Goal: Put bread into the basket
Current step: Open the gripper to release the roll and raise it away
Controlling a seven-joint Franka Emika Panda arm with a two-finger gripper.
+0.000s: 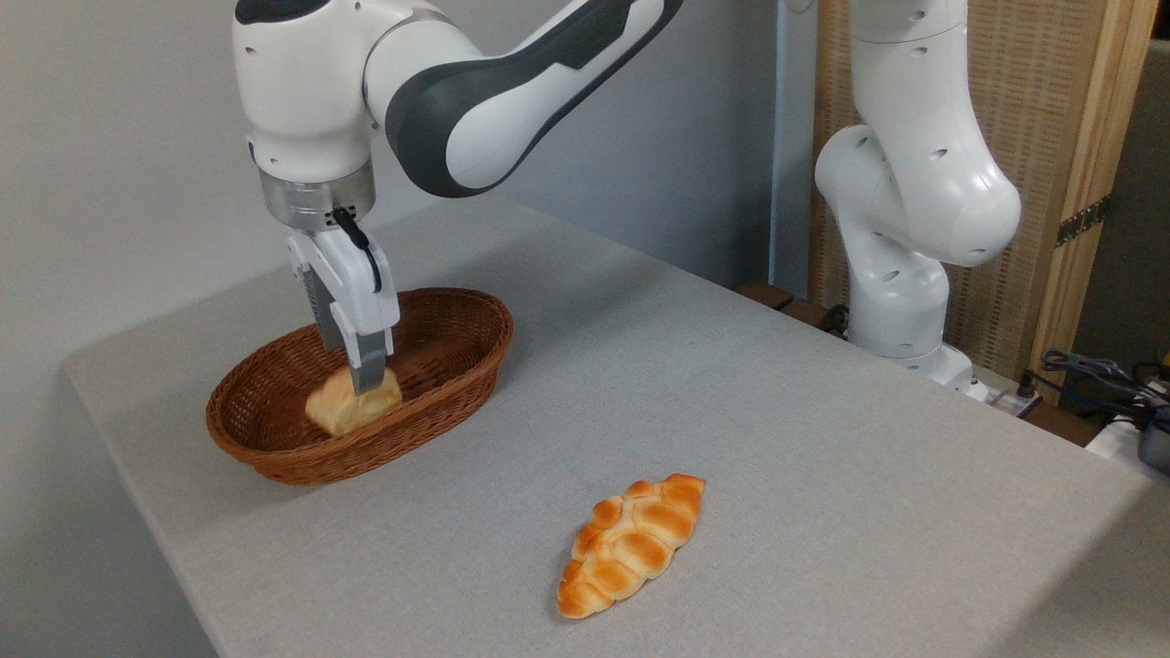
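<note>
Bright, even light; soft shadow under arm on table [823,439]; sharp focus

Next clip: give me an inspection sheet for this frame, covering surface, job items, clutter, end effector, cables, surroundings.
Surface: grey table, no spills seen.
Job items: pale bun low inside the wicker basket.
Clutter: braided loaf on the table, apart from the basket.
End effector: end effector down in the basket, fingers at the bun; gripper opening to release it.
Cables: bundle beyond the table's right edge.
Surroundings: plain wall, woven panel behind the arm's base.
</note>
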